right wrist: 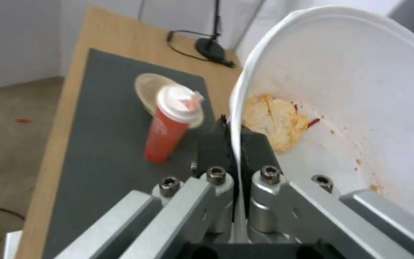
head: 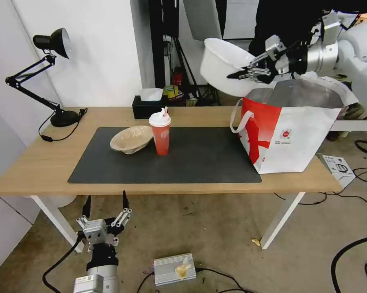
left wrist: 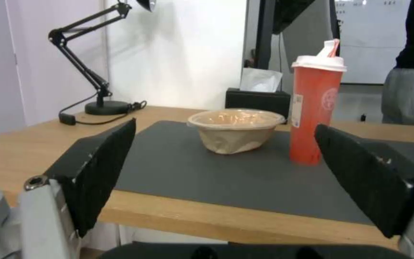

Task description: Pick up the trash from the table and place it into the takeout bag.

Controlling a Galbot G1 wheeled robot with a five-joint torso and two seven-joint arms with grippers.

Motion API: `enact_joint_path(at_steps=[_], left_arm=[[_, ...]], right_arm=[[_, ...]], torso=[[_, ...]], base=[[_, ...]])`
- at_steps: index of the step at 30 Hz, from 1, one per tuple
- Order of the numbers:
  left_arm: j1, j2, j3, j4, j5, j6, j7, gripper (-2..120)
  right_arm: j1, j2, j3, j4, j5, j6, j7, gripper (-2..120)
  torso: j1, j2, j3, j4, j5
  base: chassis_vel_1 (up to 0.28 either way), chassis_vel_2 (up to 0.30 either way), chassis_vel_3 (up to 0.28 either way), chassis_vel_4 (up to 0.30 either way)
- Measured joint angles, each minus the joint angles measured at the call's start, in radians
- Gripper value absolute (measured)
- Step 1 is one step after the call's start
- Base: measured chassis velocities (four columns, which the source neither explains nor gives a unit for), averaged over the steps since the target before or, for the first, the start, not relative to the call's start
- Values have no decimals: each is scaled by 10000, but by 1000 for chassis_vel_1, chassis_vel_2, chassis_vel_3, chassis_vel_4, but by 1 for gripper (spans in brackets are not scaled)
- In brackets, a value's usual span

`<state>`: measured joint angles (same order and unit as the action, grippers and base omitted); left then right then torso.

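Note:
My right gripper [head: 248, 74] is shut on the rim of the large white bowl [head: 223, 65], holding it tilted in the air above the left side of the takeout bag [head: 289, 130]. In the right wrist view the bowl [right wrist: 360, 90] shows food residue inside, its wall pinched between the fingers [right wrist: 216, 144]. The bag stands open at the table's [head: 37, 171] right end. The red cup [head: 160, 132] and beige pulp bowl [head: 131, 139] rest on the dark mat [head: 199, 162]. In front of the table's front edge at the left, my left gripper [head: 105, 206] is open, facing the pulp bowl [left wrist: 235, 129] and the cup [left wrist: 313, 111].
A black desk lamp [head: 53, 73] stands at the table's back left with its cord trailing. A black tissue box [head: 150, 105] sits at the back edge behind the cup. Cables, a silver box [head: 174, 268] and a white box [head: 337, 169] lie on the floor.

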<state>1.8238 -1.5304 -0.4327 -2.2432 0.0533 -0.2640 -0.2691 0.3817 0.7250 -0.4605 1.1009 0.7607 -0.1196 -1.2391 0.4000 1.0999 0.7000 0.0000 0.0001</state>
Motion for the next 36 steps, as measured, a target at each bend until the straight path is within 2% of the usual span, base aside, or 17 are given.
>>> enact_joint_path(at_steps=[19, 36], left_arm=[[-11, 245, -65, -34, -195, 14, 0, 100], [40, 215, -12, -23, -162, -4, 3, 100]], right_arm=[[-1184, -923, 1207, -907, -197, 172, -81, 0], [-2497, -749, 2187, -1673, -177, 167, -18, 0]], torso=[[0, 0, 0, 0, 0], [0, 0, 0, 1, 0]], base=[[0, 0, 0, 0], [0, 0, 0, 0]])
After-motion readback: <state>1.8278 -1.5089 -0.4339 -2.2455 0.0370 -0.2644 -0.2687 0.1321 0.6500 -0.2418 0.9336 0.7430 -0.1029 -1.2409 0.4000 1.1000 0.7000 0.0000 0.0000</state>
